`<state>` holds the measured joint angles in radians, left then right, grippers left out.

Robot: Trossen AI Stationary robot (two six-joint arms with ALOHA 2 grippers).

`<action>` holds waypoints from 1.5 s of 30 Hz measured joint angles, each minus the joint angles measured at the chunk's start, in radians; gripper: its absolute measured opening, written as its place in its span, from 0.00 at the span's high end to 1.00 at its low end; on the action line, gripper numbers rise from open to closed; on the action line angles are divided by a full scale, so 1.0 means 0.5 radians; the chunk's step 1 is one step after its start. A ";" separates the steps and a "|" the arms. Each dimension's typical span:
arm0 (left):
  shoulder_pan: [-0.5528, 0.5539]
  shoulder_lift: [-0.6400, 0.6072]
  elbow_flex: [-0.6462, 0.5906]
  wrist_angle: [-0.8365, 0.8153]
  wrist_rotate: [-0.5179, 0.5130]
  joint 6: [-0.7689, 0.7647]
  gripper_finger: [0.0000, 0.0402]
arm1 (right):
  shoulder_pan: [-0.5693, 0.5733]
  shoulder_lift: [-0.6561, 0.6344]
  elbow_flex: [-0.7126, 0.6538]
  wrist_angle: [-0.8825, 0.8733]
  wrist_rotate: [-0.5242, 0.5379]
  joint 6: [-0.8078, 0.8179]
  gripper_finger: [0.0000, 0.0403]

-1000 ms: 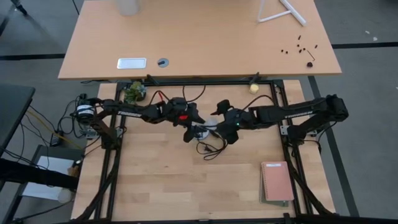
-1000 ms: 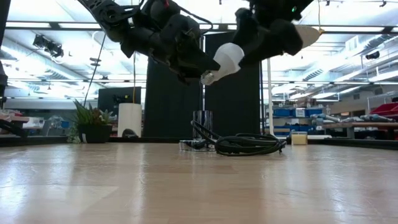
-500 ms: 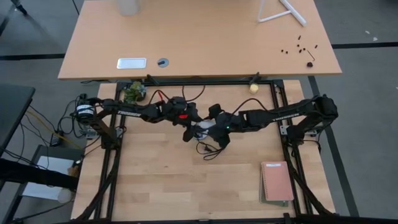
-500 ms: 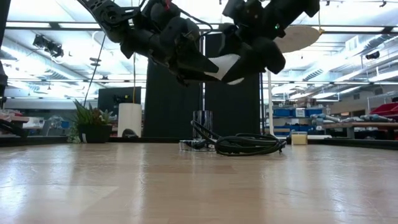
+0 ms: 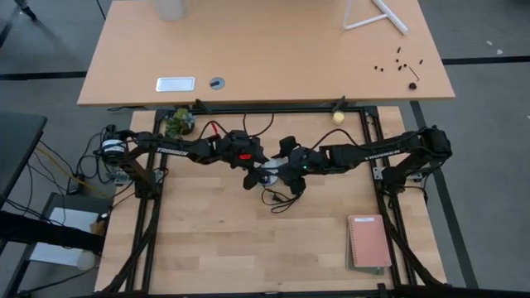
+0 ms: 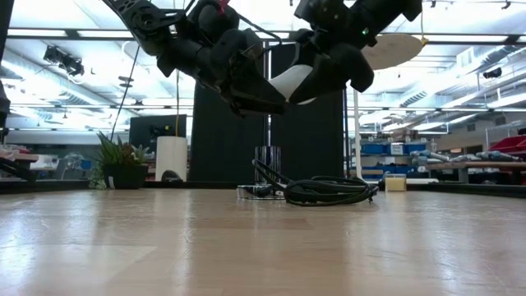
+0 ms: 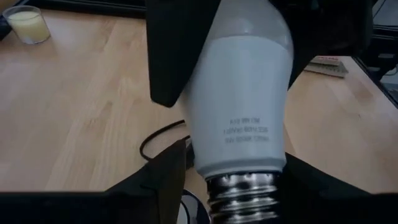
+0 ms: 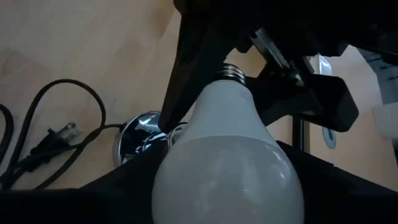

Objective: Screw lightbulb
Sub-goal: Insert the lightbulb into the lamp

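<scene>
Aloft, lightbulb between left tool, right tool, above cord

Printed text on the lightbulb

Small grey lines of print stand on its white body, near the screw base; they cannot be read.

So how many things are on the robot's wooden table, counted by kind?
Lightbulb: 1
Socket disc with black cord: 1
Notebook: 2
Small yellowish candle: 1
Small potted plant: 1
Total: 6
</scene>
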<state>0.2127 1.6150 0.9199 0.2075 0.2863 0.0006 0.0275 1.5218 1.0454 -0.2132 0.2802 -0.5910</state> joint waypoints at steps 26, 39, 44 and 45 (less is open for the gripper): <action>-0.512 -0.075 -0.018 0.190 -1.499 0.880 0.52 | -0.157 -0.239 0.003 -0.423 -0.127 1.294 0.31; -0.568 -0.034 -0.015 0.250 -1.547 0.916 0.52 | -0.169 -0.233 -0.001 -0.209 -0.366 1.611 0.31; -0.571 -0.034 -0.015 0.236 -1.566 0.832 0.52 | -0.204 -0.233 -0.001 -0.105 -0.371 1.670 0.31; -0.571 -0.034 -0.015 0.236 -1.566 0.819 0.52 | -0.208 -0.233 -0.001 -0.082 -0.367 1.670 0.31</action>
<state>-0.0731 1.5978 0.9123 0.3253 -0.4967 0.4102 -0.0764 1.4055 1.0451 -0.2542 0.0966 0.2440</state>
